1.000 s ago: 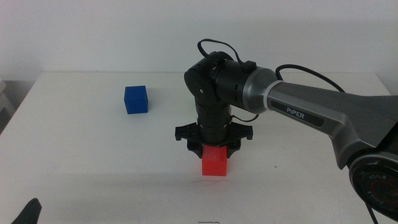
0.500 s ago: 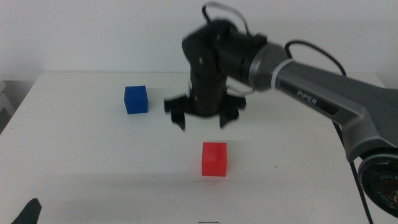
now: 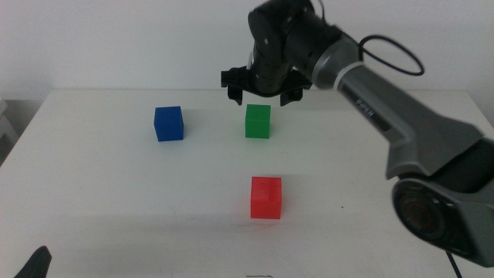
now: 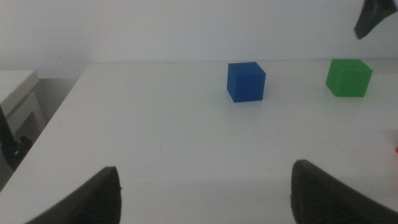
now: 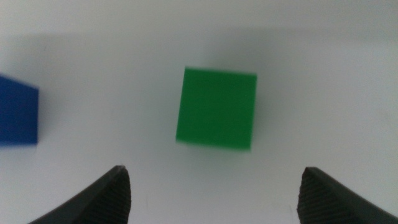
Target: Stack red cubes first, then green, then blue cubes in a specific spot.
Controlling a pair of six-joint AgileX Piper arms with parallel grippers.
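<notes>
Middle view: right claw [image 3: 262,94] wide, empty, above green [image 3: 258,121]; off-centre descent risks nudging it. Left claw [image 4: 205,186] wide, idle.

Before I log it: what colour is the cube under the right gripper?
Green, clearest in the right wrist view.

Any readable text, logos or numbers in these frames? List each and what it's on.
Lettering on the right arm's grey link: there, but too small and tilted to read.
Markings on the round base joint at the lower right: too dark and blurred to read.
red cube, green cube, blue cube: plain, no text.
White table: no markings.
Left and right wrist views: no text.
</notes>
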